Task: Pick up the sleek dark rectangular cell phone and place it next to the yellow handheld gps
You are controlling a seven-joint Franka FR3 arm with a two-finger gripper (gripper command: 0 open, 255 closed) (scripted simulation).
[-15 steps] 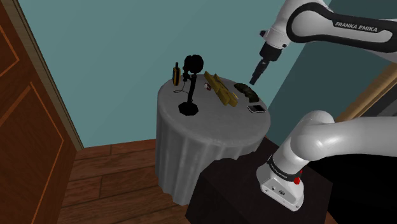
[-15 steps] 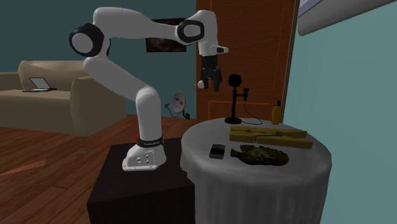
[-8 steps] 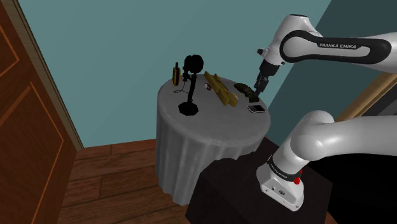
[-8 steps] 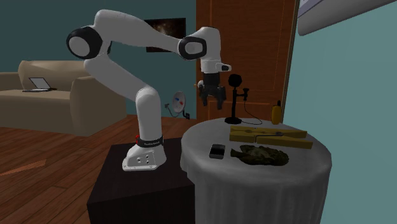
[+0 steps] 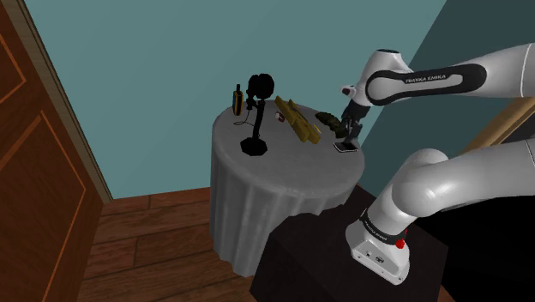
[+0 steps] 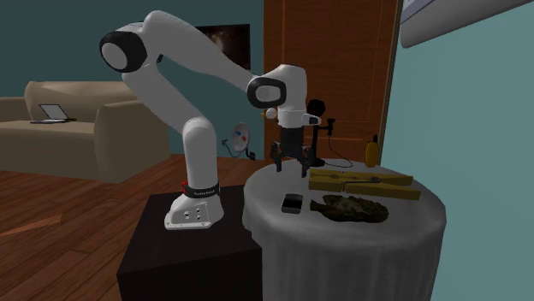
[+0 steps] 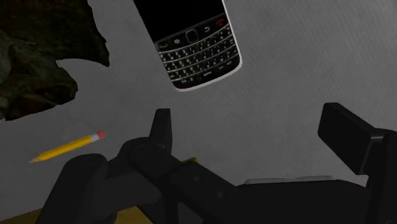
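Your black two-finger gripper has its 2 fingers standing wide apart, and between them is only grey cloth. In the last 1 second it has come down from high over the round table with the grey cloth to just above its surface. This is the main change.

The black rectangular cell phone with small keys and a silver rim has not moved. It lies flat, face up, a little beyond the fingertips and not between them, so nothing is held. Just beside the phone is a dark green lumpy object, and a yellow pencil lies near the gripper.

The yellow handheld GPS stands upright at the far side of the table, well apart from the phone. A black stand telephone and a long wooden piece are between them.

I judge the approach nearly finished and the grasp not yet begun. You must still bring the fingers over the phone and go lower.
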